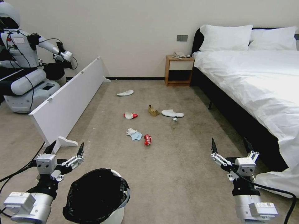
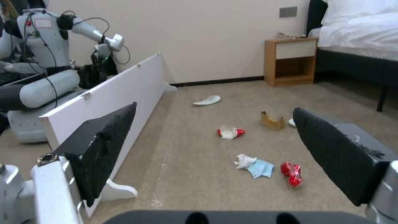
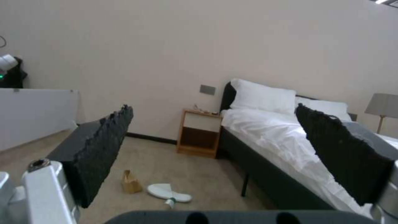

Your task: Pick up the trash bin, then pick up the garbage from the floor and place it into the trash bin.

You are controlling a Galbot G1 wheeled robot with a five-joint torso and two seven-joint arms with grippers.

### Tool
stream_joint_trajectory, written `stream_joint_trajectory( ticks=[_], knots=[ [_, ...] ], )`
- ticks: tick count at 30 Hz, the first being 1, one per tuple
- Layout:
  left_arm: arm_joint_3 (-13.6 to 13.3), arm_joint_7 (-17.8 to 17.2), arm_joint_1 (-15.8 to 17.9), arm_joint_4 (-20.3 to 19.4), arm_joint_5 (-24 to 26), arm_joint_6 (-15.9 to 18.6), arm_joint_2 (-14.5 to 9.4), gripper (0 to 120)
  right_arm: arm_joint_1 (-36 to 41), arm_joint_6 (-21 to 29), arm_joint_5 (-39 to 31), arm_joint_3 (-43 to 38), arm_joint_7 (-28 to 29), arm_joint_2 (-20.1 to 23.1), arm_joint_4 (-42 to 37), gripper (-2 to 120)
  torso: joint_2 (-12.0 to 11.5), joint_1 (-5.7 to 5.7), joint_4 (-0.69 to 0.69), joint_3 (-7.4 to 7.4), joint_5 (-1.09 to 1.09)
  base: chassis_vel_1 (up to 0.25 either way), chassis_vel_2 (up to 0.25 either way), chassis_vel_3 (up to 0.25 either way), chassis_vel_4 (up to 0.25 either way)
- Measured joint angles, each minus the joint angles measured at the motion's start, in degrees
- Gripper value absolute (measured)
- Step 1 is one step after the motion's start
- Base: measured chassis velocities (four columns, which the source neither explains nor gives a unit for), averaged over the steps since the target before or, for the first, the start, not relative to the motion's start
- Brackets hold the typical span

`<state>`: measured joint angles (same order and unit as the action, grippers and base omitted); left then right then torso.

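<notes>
We are at the first step: our left end effector (image 1: 66, 151) and right end effector (image 1: 230, 146) hover spread and empty, the trash bin (image 1: 96, 196) on the floor beside the left one awaits gripping at its rim.

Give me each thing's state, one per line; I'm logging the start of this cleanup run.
Bin: upright on the floor, black bag over its rim, not held.
Left gripper: open, empty, beside the bin.
Right gripper: open, empty, above the floor.
Can: crushed, on the floor.
Tissue: crumpled, on the floor.
Wrapper: on the floor.
Paper bag: crumpled, on the floor.
Bottle: lying down.
Slippers: flat, apart.
</notes>
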<state>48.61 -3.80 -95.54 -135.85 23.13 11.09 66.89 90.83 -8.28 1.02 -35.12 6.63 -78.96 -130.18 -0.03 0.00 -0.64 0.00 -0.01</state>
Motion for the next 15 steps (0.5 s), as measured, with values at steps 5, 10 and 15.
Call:
stream_joint_trajectory(
  ticks=[5, 10, 15],
  knots=[
    [0.6, 0.7, 0.3, 2.0, 0.4, 0.8, -0.5, 100, 0.1, 0.0, -0.1, -0.2, 0.0, 0.0, -0.1, 100, 0.0, 0.0, -0.01, 0.0, 0.0, 0.0, 0.0, 0.0, 0.0],
    [0.0, 0.7, -1.4, 3.0, 8.7, 8.8, -0.7, 100, 0.9, -0.1, -0.3, -1.0, -0.1, 0.1, -0.5, 100, 0.0, 0.0, 0.0, 0.0, 0.0, 0.0, 0.0, 0.0, 0.0],
    [-1.0, 1.0, -1.6, 4.7, 11.0, 12.8, -1.0, 100, 1.3, -0.1, -0.3, -1.3, -0.4, 0.0, -0.6, 100, 0.0, 0.0, -0.01, 0.0, -0.01, 0.0, 0.0, 0.0, 0.0]
  ],
)
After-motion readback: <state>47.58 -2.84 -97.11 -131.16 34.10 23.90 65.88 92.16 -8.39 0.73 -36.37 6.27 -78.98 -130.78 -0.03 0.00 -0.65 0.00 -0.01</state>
